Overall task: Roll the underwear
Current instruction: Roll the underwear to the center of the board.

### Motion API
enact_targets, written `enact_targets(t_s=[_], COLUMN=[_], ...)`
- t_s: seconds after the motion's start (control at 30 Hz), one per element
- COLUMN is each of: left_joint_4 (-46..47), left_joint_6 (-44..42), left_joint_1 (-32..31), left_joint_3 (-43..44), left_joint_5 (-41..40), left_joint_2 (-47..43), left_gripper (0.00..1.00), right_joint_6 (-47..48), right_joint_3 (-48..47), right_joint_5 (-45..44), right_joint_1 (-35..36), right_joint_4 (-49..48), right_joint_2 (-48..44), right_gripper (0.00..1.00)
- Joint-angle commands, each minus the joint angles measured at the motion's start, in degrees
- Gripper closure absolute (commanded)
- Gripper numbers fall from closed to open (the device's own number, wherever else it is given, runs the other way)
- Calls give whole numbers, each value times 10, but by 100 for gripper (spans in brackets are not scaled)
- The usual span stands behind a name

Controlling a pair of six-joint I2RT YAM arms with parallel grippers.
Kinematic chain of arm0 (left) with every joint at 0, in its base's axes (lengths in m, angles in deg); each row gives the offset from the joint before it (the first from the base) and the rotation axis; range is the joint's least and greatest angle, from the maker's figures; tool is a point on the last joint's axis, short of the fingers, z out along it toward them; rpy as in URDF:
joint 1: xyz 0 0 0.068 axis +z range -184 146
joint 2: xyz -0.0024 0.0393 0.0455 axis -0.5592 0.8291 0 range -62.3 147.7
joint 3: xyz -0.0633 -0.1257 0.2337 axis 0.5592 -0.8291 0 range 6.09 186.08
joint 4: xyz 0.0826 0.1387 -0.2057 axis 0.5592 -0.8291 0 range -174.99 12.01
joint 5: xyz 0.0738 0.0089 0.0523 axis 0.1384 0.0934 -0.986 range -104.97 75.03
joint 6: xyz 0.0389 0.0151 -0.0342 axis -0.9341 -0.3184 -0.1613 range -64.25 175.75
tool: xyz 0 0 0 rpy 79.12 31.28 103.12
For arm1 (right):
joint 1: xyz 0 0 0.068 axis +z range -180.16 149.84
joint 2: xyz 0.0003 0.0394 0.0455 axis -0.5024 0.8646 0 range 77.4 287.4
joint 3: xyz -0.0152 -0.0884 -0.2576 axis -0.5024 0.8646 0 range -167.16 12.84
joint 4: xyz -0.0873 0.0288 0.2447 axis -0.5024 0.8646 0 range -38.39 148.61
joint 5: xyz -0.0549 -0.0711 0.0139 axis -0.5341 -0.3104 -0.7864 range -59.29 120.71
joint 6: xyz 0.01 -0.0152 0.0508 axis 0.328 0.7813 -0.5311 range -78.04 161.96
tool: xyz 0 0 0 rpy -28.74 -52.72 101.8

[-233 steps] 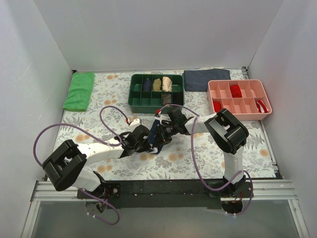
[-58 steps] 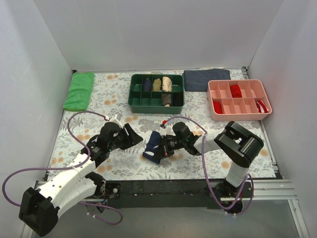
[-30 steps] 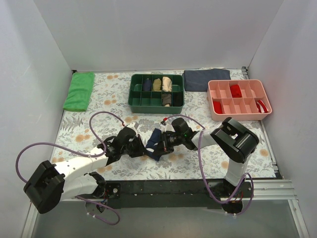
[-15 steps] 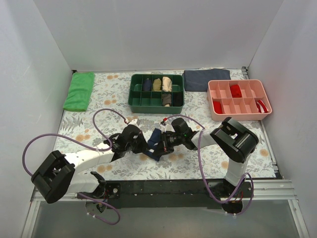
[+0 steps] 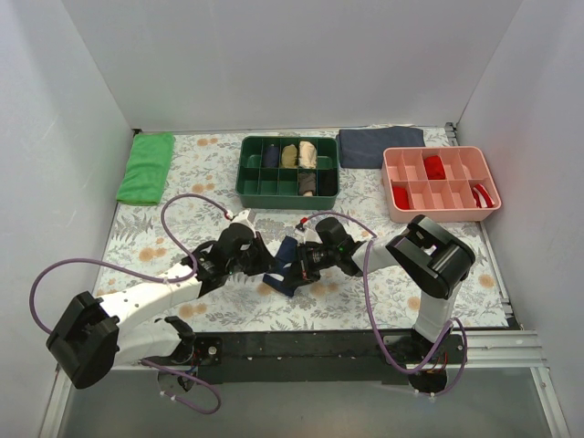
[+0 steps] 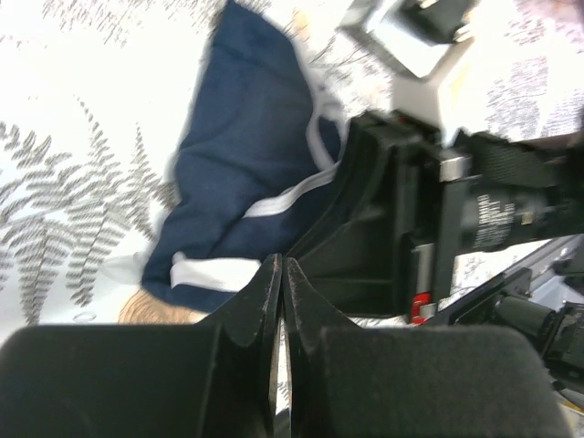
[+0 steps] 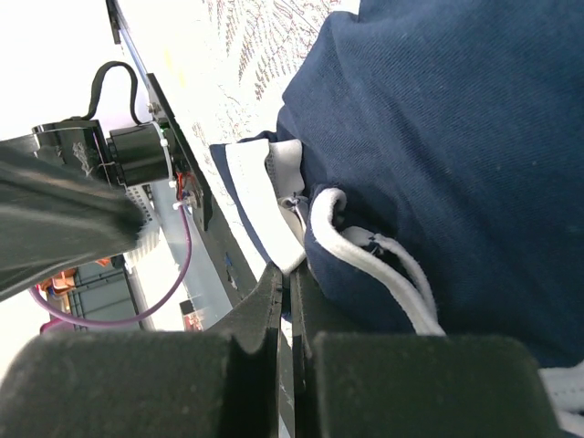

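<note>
- The underwear [image 5: 284, 256] lies about midway along the table [image 5: 182, 187], nearer its near edge, bunched up between the two grippers. From above its folds are hard to read, and the gripper bodies cover its sides.
- The left gripper [image 5: 259, 263] has its fingers pressed together on nothing. In its own wrist view the tips point at the navy cloth from just beside it.
- The right gripper [image 5: 295, 266] is closed to a thin slit, pinching the white-edged hem. Its wrist view shows the hem running down to the fingertips, but the nip itself is hidden behind them.
- The left wrist view shows the right gripper's black body touching the cloth's far side.
- The right wrist view is mostly navy cloth, cut off at the picture's edges.
- Only the top view shows the green tray [image 5: 287, 197] and pink tray [image 5: 443, 215] toward the far edge.
</note>
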Motion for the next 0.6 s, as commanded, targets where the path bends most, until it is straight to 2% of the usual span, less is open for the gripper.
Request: enact_targets(t_s=[0.0, 0.23, 0.57], left_joint_4=[-45, -46, -27], left_joint_6=[22, 30, 25], left_joint_1=[-3, -3, -7], left_joint_3=[-27, -47, -46], left_joint_5=[1, 17, 12], left_joint_2=[-19, -39, -6], left_gripper=[100, 100, 100], right_joint_6=[9, 14, 16], right_joint_3=[-17, -21, -25], right_joint_5=[-6, -11, -9], right_joint_1=[-2, -2, -1], right_joint_4=[10, 20, 22], right_joint_2=[4, 4, 4], right_gripper=[99, 99, 99])
